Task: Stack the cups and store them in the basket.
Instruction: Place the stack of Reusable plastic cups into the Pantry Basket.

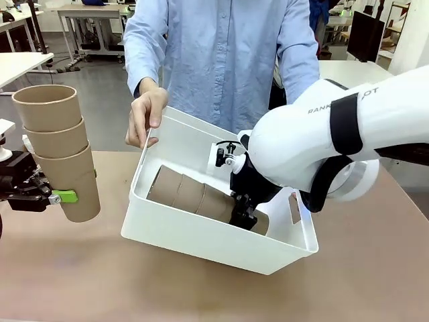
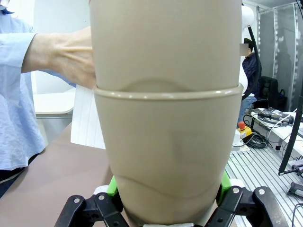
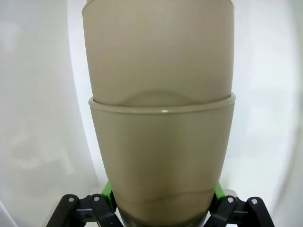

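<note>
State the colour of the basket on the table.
The basket is plain white; the front view shows it best.

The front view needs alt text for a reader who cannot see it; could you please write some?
The right gripper holds a stack of three brown cups lying on its side inside the white basket, whose far rim a person's hand grips. The left gripper holds a second three-cup stack upright.

Left wrist view: cups (image 2: pixel 165 118) cut off at top edge
</note>
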Robot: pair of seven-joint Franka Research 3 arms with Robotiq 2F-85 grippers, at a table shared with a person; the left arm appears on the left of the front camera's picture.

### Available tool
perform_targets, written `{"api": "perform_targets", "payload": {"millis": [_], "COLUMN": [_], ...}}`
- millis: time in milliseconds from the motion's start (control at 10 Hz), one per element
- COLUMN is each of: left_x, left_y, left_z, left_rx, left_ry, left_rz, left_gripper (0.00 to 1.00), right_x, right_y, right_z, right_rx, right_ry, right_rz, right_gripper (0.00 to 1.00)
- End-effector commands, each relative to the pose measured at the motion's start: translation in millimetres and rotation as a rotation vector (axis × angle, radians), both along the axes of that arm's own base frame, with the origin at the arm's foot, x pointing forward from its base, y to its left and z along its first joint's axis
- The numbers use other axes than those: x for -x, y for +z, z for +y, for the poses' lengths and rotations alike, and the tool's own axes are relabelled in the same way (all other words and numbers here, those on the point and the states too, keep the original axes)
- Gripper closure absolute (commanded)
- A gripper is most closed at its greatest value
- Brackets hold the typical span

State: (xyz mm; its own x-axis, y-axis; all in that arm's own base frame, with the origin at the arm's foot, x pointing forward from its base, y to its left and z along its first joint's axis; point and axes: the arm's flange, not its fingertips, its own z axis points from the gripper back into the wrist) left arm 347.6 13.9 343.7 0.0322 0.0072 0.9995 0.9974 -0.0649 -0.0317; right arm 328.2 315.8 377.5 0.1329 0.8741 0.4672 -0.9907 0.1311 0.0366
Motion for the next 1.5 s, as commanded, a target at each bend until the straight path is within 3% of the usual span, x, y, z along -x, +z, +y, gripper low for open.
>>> {"api": "perform_targets", "payload": {"millis": [0, 100, 300, 600, 1100, 1400], "left_x": [1, 1, 1, 1, 1, 1], "left_y": [4, 4, 4, 4, 4, 4], "left_z": [0, 0, 0, 0, 0, 0], "left_rx": [0.012, 0.012, 0.012, 0.012, 0.012, 0.012], "left_ry": [-0.002, -0.002, -0.002, -0.002, -0.002, -0.002], "left_rz": [-0.007, -0.007, -0.007, -0.007, -0.007, -0.007], "left_gripper": [0.15, 0.15, 0.15, 0.15, 0.15, 0.15], "right_x": [-8, -5, -2, 11, 9, 5], "right_y": [5, 6, 17, 67, 155, 154], "right_z": [8, 5, -3, -39, -155, -234], "right_rx": [-0.024, -0.031, -0.065, -0.158, -0.35, -0.466], "right_ry": [-0.022, -0.018, -0.015, -0.026, -0.072, -0.104], "right_rz": [-0.012, -0.007, -0.019, -0.037, -0.047, -0.046], "right_gripper": [0.16, 0.0, 0.0, 0.0, 0.0, 0.0]}}
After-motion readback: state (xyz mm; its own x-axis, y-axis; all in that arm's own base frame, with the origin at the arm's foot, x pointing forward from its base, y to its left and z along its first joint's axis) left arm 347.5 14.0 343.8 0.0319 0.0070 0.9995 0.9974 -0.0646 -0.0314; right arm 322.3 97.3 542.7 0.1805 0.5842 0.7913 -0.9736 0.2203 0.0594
